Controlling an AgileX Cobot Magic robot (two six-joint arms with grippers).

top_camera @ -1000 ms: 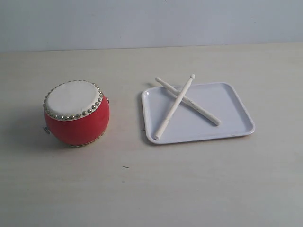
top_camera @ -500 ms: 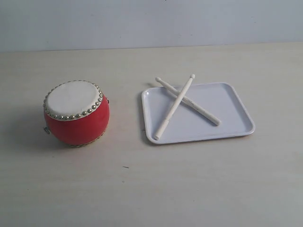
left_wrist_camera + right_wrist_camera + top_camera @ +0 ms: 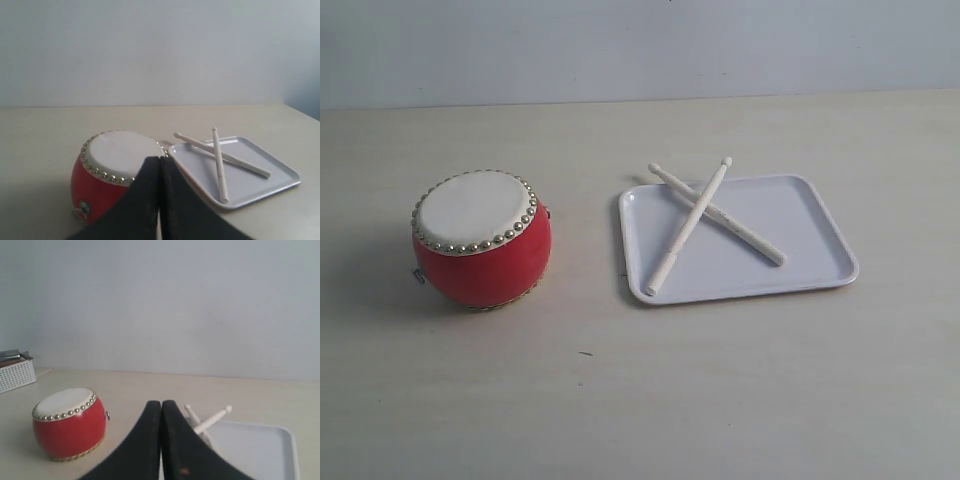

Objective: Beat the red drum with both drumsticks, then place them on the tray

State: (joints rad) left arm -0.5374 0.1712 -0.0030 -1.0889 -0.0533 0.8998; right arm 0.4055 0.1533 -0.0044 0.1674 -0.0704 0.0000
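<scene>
The red drum [image 3: 482,240] stands upright on the left of the table, its off-white skin facing up. To its right lies the white tray [image 3: 810,225], and the two pale drumsticks [image 3: 688,226] rest crossed on it, tips poking over the far rim. Neither gripper shows in the exterior view. In the left wrist view my left gripper [image 3: 160,159] is shut and empty, held back from the drum [image 3: 95,185] and the tray [image 3: 280,170]. My right gripper [image 3: 161,402] is likewise shut on nothing, with the drum [image 3: 69,425], the sticks [image 3: 212,418] and the tray [image 3: 260,450] beyond it.
A white perforated basket [image 3: 15,375] stands at the table's far edge beyond the drum in the right wrist view. A pale wall backs the table.
</scene>
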